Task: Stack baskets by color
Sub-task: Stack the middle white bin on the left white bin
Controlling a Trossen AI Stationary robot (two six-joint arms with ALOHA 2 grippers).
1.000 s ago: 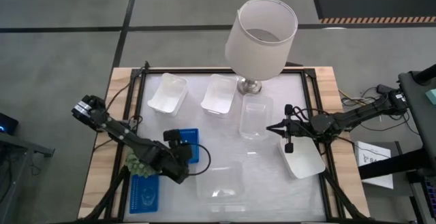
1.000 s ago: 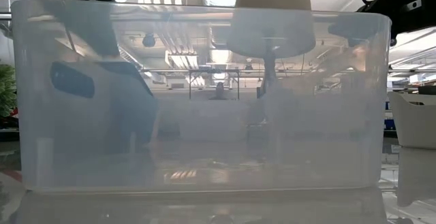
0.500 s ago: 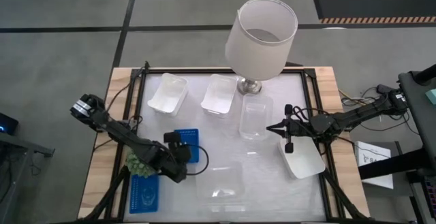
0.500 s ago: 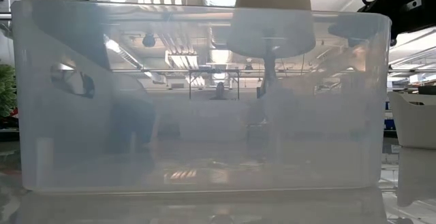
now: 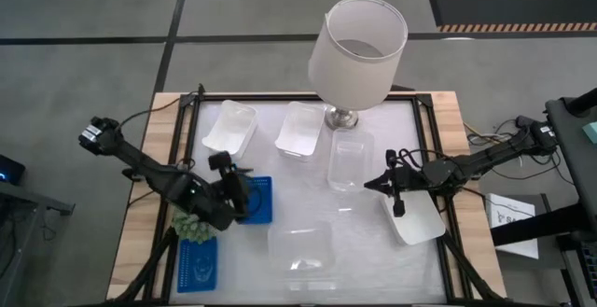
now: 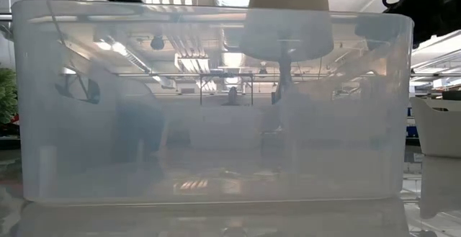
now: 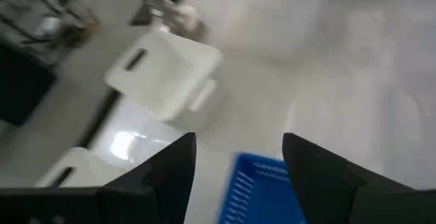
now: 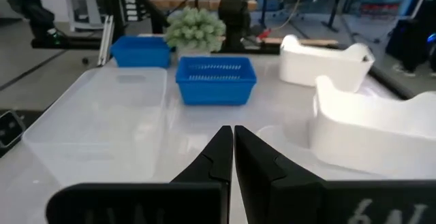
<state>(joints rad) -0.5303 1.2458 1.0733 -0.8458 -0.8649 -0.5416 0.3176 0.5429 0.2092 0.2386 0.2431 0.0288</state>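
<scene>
Starting on the left: the left gripper (image 5: 244,188) hangs with jaws half open just over the blue mesh basket (image 5: 256,200), holding nothing, which looks like a lineup for a grab. The second blue basket (image 5: 198,262) sits near the front edge beside the spiky green plant (image 5: 189,221), probably where the mesh one should end up. Two white baskets (image 5: 229,127) (image 5: 301,131) wait at the back, two clear ones (image 5: 350,163) (image 5: 300,250) mid-worktop. Over on the right, the right gripper (image 5: 370,182) has its jaws pressed together, empty, next to a third white basket (image 5: 415,218). The worktop (image 5: 373,251) is glossy white, the lamp (image 5: 358,41) stands at the back, grey floor all round.
</scene>
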